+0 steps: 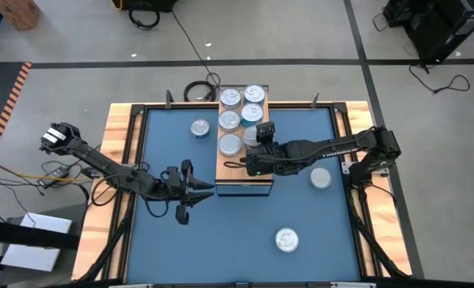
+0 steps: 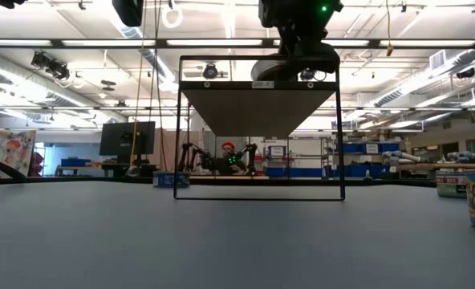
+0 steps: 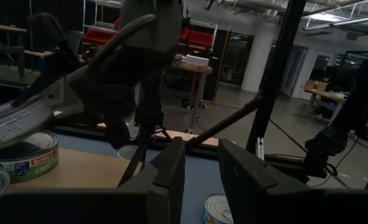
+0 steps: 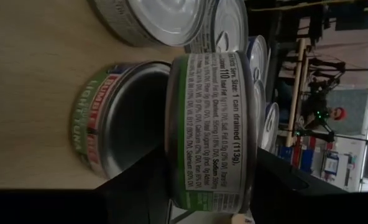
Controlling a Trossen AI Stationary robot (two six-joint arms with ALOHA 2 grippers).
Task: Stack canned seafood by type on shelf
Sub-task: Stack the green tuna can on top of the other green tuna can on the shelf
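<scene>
Green-label tin (image 4: pixel 212 127) between right gripper's opening jaws over shelf (image 1: pixel 241 172), tins (image 1: pixel 242 108) crowding behind; left gripper (image 1: pixel 198 192) part-open, empty.

The shelf (image 1: pixel 243 178) has a light-brown wood-grain top with dark edging, sitting on a deep blue mat (image 1: pixel 221 232). The tins (image 1: pixel 230 98) have shiny silver lids, and the tin (image 4: pixel 212 134) up close has a green and white label with small dark print.

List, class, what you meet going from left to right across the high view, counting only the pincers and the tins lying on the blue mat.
Left pincer → tin near the shelf's far end → right pincer → near tin → tin by the right arm.
</scene>
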